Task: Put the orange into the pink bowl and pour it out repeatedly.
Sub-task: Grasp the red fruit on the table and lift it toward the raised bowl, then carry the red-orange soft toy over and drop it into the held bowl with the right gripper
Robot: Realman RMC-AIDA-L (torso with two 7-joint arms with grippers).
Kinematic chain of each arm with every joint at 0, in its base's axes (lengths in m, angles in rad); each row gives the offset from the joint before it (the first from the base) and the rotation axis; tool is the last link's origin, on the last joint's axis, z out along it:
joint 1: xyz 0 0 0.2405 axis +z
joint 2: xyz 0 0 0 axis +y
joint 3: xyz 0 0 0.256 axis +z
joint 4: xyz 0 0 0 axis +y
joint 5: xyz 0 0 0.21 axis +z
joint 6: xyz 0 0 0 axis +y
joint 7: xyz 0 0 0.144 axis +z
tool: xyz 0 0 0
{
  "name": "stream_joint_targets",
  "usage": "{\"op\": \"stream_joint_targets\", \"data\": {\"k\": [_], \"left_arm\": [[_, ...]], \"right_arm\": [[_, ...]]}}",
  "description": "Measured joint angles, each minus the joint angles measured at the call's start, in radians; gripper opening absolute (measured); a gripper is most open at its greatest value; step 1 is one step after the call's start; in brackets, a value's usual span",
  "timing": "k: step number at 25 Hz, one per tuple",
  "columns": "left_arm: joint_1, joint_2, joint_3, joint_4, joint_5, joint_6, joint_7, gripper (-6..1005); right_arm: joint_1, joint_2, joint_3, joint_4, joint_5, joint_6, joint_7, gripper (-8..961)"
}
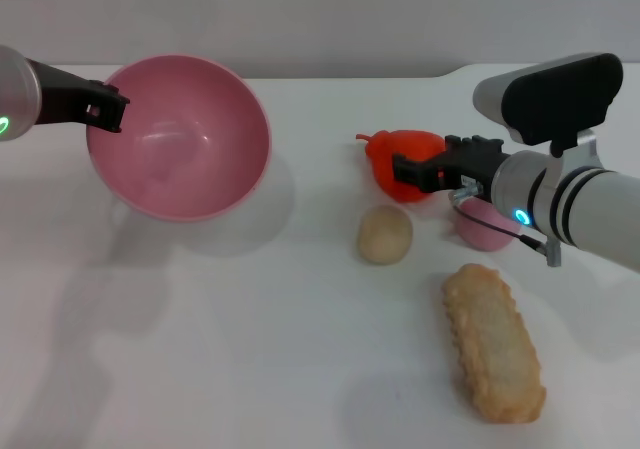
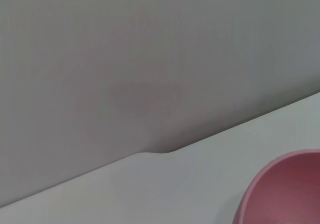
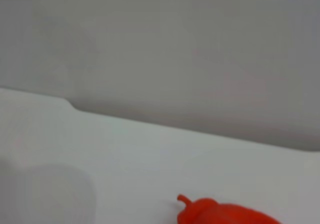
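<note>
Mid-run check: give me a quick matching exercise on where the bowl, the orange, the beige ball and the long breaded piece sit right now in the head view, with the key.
Things:
1. pink bowl
2. orange
3. beige ball
4. breaded piece

Places:
A. nearest the robot, on its right side of the table
B. at the right gripper
C. at the left gripper, which meets its rim, and tipped so its opening faces the head camera
D. alone on the table, just nearer the robot than the orange

Pairs: 1-C, 2-B, 3-D, 4-A
</note>
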Motion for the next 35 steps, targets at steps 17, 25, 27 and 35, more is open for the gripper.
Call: {"op": "stream_joint_targets", "data": {"k": [17, 25, 27, 35], "left_arm": [[-0.008, 0.001, -0.008, -0.010, -0.005, 0.007, 0.019, 40], [-0.009, 0.000, -0.007, -0.037, -0.005, 0.016, 0.024, 40], [-0.009, 0.000, -0.008, -0.044, -0.005, 0.023, 0.025, 41], [-0.021, -0.001, -0.003, -0.101, -0.006, 0.047, 0.025, 41]], "right_arm": [[0.123, -0.002, 0.056, 0.197, 0.103, 0.002, -0.033, 751], [0.077, -0.003, 0.052, 0.122, 0.097, -0.002, -0.077, 430], [0.039, -0.004, 0.053, 0.056, 0.096, 0.005, -0.098, 351], [-0.138, 0.001, 0.109, -0.324, 0.068, 0.148, -0.194, 134]]}}
